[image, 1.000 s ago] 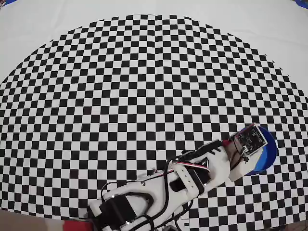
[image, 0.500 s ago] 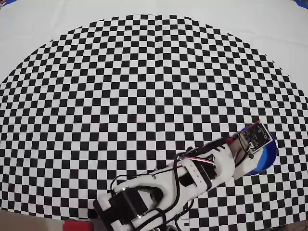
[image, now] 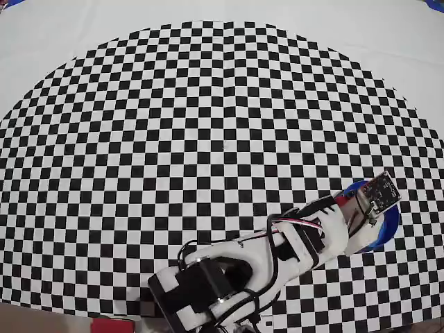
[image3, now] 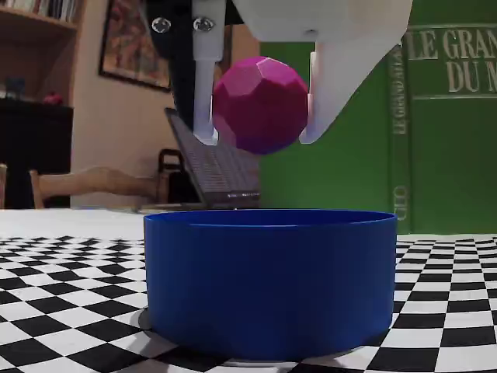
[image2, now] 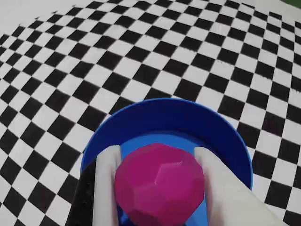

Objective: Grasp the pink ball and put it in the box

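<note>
While hanging above box [image3: 268, 284], gripper [image3: 260, 136] clamps pink ball [image3: 260, 105] (clear of rim).

a green book [image3: 443, 132] stands behind the checkered table [image3: 62, 264], bookshelf [image3: 39, 31] and framed picture [image3: 128, 43] beyond

Pink ball [image3: 260, 105]: faceted surface, matt. Box [image3: 270, 284]: smooth blue plastic, slight sheen. Gripper [image3: 258, 138]: fingers [image3: 342, 78] of smooth white plastic, matt. Checkered mat [image: 208, 125]: flat, matt, printed black and white; material not discernible.
</note>
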Robot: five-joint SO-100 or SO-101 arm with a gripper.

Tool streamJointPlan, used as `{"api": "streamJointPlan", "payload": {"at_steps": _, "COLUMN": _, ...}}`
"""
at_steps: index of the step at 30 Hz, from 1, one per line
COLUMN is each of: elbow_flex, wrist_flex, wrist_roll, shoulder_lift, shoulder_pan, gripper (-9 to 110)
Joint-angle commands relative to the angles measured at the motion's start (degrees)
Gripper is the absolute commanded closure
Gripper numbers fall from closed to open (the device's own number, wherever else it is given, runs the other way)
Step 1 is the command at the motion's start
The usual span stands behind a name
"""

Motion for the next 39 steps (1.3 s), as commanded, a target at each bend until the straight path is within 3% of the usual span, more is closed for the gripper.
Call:
{"api": "streamJointPlan", "payload": {"at_steps": 1, "elbow_flex": -3.3, "wrist_flex": -1.1, "wrist_roll": 0.3, "shoulder_lift": -0.7, "shoulder_pan": 0.9, "gripper": 101}}
{"api": "streamJointPlan", "payload": {"at_steps": 39, "elbow_flex": -11.7, "wrist_flex": -1.8, "wrist_roll": -0.3, "shoulder_lift": -13.2, "shoulder_pan": 0.6, "gripper": 101}}
